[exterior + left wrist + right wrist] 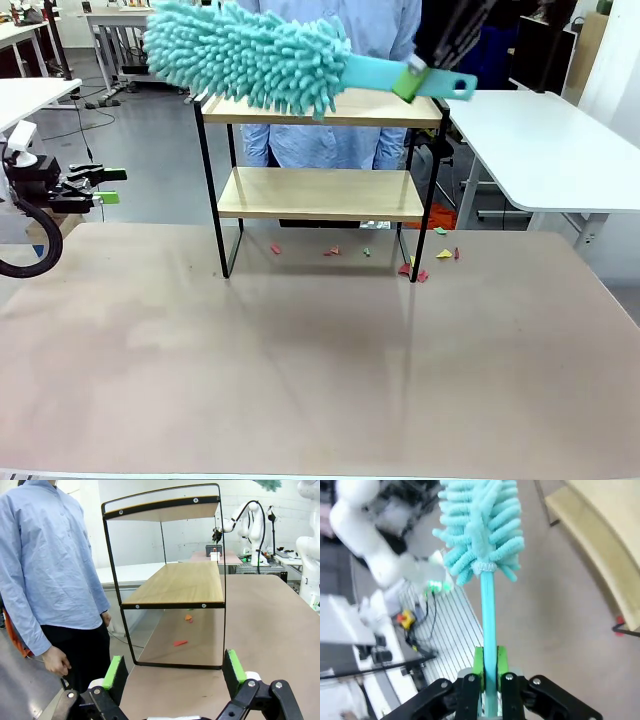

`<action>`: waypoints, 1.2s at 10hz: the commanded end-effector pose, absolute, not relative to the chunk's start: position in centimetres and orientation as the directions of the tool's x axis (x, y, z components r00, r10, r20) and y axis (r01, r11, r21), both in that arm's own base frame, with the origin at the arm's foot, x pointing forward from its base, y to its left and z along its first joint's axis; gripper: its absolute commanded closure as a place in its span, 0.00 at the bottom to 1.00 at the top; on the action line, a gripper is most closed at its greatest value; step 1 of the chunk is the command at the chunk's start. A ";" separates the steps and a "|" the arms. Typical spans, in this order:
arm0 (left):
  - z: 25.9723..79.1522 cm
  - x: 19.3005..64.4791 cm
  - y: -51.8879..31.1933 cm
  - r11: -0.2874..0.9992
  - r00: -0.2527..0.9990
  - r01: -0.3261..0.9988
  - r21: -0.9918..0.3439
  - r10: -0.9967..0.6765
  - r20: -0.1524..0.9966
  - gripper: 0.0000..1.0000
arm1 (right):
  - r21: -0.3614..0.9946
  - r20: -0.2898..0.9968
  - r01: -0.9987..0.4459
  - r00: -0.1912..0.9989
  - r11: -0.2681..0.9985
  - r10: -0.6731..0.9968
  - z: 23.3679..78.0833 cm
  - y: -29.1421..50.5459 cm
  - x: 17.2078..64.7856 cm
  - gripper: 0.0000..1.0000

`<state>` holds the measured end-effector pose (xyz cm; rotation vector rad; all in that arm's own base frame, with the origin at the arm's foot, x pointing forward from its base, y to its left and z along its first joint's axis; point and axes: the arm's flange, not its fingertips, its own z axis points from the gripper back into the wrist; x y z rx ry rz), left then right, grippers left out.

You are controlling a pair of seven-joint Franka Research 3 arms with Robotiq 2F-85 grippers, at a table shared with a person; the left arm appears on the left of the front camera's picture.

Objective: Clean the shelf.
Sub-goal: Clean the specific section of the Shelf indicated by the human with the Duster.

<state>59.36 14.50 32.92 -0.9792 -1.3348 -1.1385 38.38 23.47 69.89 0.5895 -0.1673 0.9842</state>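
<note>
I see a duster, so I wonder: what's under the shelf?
Small coloured scraps lie on the table under the shelf, more by its right leg. The open frame hides nothing there.

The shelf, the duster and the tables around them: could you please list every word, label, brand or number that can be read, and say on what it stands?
No readable text in any view.
shelf: bare boards and frame, no label.
turquoise duster: no print on head or handle.
table: unmarked.
small black box on the far bench, left wrist view: too small to read.
</note>
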 end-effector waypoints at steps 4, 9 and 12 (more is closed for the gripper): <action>33.3 59.1 14.4 0.201 -0.088 0.975 0.097 -0.056 0.995 0.00 | 0.166 0.221 -0.916 0.395 0.365 0.892 62.4 19.1 35.1 0.87; 33.3 59.1 14.4 0.201 -0.088 0.975 0.097 -0.056 0.995 0.00 | 0.179 -0.016 -0.905 0.389 0.386 0.921 51.8 13.0 34.4 0.87; 33.3 59.1 14.4 0.201 -0.088 0.975 0.097 -0.056 0.995 0.00 | 0.196 -0.034 -0.886 0.421 0.419 0.906 49.8 9.5 34.1 0.87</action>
